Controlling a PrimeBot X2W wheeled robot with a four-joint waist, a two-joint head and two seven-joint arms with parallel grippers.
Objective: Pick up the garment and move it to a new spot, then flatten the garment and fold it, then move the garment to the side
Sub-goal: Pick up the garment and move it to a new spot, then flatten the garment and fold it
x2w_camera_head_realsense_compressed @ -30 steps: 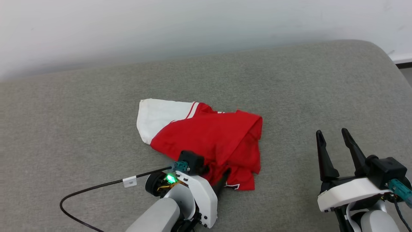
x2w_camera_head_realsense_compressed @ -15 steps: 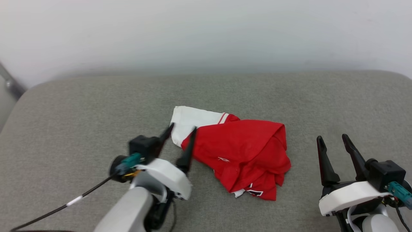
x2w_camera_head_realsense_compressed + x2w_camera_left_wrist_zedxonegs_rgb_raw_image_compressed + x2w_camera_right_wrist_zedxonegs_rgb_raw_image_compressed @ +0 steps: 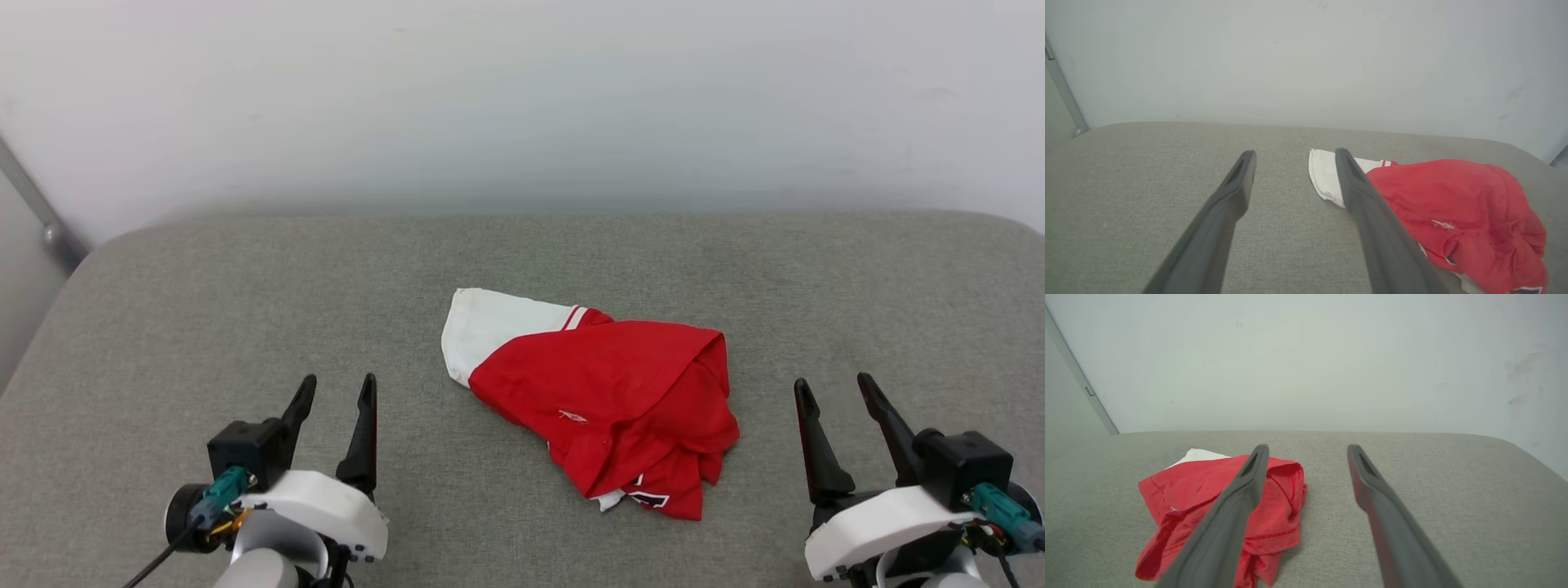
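**Crumpled red shirt waits between two open grippers**

A red shirt [image 3: 604, 392] with a white sleeve [image 3: 490, 331] lies bunched at the middle of a grey cushion [image 3: 204, 327]. The left gripper [image 3: 339, 384] and the right gripper [image 3: 833, 382] flank it, both spread wide, empty and well apart from the cloth.

Flattening looks to be the step in hand. It would likely go best with each gripper taking its own outer edge, the sleeve on the left and the folded red side on the right. Each should pinch a single layer and draw outward, low over the cushion.

The head view takes in both grippers and a scrap of black-and-white print [image 3: 653, 496] at the heap's near end. The left wrist view brings the sleeve's edge close beside its finger. The right wrist view shows a stitched hem [image 3: 1274, 535] doubled over.
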